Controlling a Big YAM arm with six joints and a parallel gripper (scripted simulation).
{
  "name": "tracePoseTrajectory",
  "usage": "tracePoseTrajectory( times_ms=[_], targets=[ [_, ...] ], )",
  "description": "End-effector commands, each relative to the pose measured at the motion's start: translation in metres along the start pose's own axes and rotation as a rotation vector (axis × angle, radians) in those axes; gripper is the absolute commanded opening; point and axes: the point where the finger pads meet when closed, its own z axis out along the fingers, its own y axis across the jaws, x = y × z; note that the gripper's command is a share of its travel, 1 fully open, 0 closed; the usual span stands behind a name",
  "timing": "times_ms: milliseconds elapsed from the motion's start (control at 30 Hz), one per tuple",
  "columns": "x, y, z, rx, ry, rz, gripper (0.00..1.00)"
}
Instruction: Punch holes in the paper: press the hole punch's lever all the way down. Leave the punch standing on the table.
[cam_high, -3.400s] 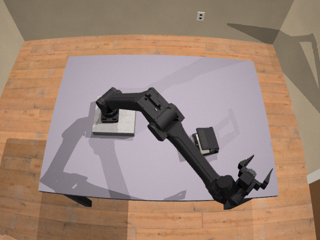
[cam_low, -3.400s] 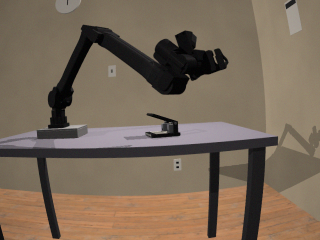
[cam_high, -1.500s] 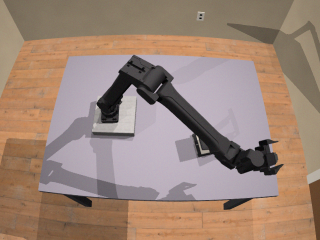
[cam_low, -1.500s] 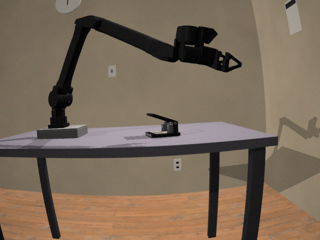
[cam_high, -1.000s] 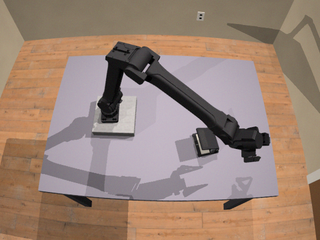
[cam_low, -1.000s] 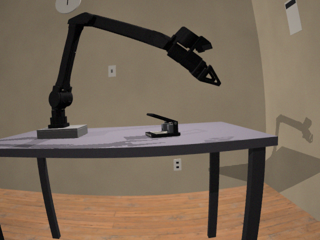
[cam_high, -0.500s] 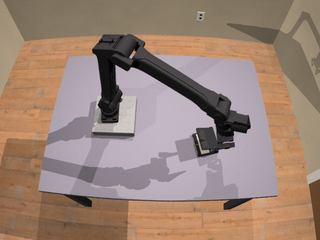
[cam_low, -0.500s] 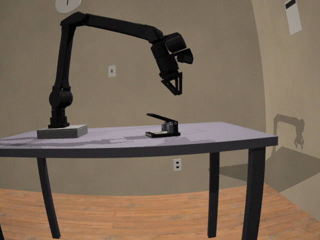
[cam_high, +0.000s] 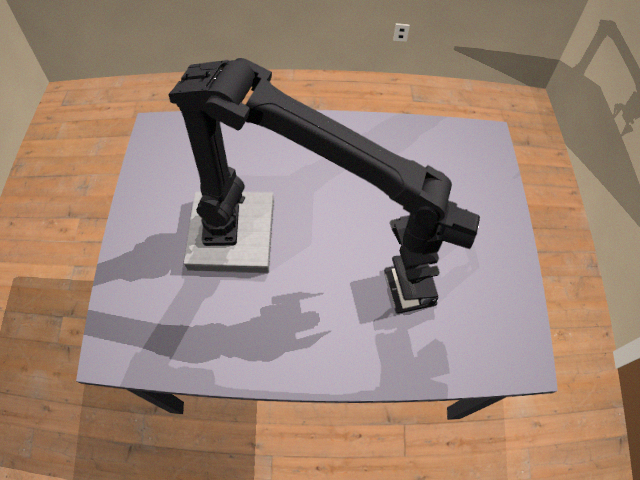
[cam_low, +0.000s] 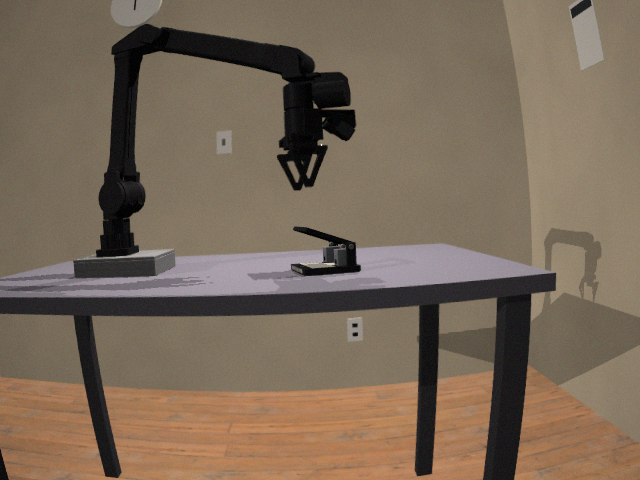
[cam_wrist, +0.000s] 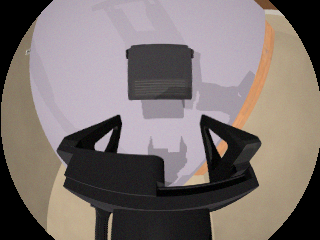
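Observation:
The black hole punch stands on the purple table, right of the middle. Its lever is raised at a slant. A white strip of paper shows in its base. My gripper is open and empty. It points straight down and hangs well above the lever's free end, not touching it. In the top view the gripper covers only a small part of the punch.
The arm's base stands on a grey block at the table's left. The table's right edge is some way beyond the punch. Wooden floor surrounds the table.

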Motion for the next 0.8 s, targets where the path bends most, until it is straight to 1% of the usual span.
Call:
tracePoseTrajectory(
  times_ms=[0,33,67,267,767],
  targets=[
    [0.0003,0.0030,-0.0047,0.004,-0.003,-0.029,1.00],
    [0.0000,0.0021,-0.0029,0.004,-0.002,-0.028,1.00],
    [-0.0003,0.0013,-0.0014,0.003,-0.002,-0.026,0.00],
    [-0.0013,-0.0015,0.0026,0.002,-0.002,-0.021,0.00],
    [-0.0010,-0.0027,-0.0022,0.007,-0.012,-0.016,0.00]
  ],
)
